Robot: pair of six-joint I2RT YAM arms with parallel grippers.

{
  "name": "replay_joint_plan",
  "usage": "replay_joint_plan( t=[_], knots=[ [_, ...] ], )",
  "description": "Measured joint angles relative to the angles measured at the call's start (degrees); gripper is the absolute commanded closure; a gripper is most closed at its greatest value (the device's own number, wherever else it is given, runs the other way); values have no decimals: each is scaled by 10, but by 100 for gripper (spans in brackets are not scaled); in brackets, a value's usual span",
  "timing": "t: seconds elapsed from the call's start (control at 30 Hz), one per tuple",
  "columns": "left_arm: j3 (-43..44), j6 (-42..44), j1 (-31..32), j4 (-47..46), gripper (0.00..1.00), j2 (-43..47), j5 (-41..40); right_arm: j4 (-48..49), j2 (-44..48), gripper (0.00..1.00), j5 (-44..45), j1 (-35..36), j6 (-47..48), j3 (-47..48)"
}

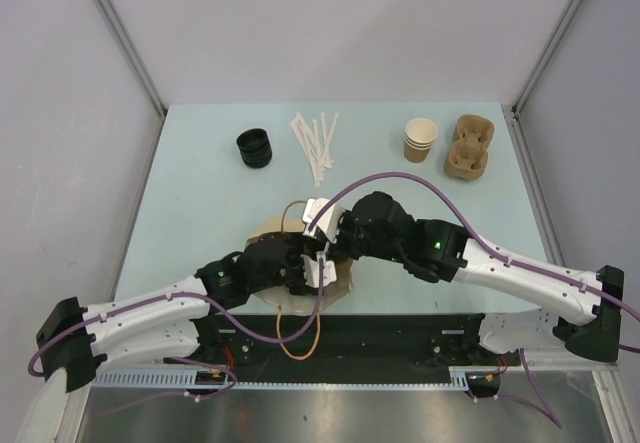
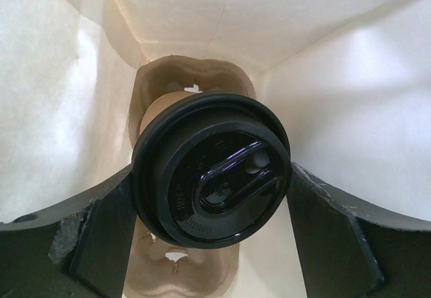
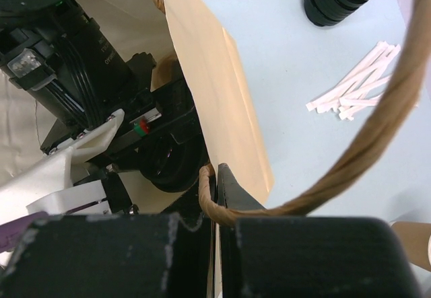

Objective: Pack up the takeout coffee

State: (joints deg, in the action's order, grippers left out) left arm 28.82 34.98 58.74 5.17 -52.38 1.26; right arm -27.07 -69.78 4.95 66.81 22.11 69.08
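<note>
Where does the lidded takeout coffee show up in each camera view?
Top external: not visible; both arms cover the mouth of the paper bag.
Left wrist: the takeout coffee sits centre frame, between the jaws of the left gripper, inside the bag above a pulp carrier.
Right wrist: cannot tell; the left arm blocks the bag's inside.
Shared landmark: the paper bag, seen as pale inner walls or a tan outer panel.

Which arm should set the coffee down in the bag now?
Left. Its jaws clasp the coffee inside the bag, right over the carrier. The right jaws are pinching the bag's rim to hold it open.
</note>
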Motion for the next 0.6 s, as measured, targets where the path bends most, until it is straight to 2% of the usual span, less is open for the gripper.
replay_joint_plan(
  t=[0.6],
  knots=[
    [0, 0, 8, -16, 88, -51, 3, 6, 0, 100, -1, 3, 0, -5]
  ],
)
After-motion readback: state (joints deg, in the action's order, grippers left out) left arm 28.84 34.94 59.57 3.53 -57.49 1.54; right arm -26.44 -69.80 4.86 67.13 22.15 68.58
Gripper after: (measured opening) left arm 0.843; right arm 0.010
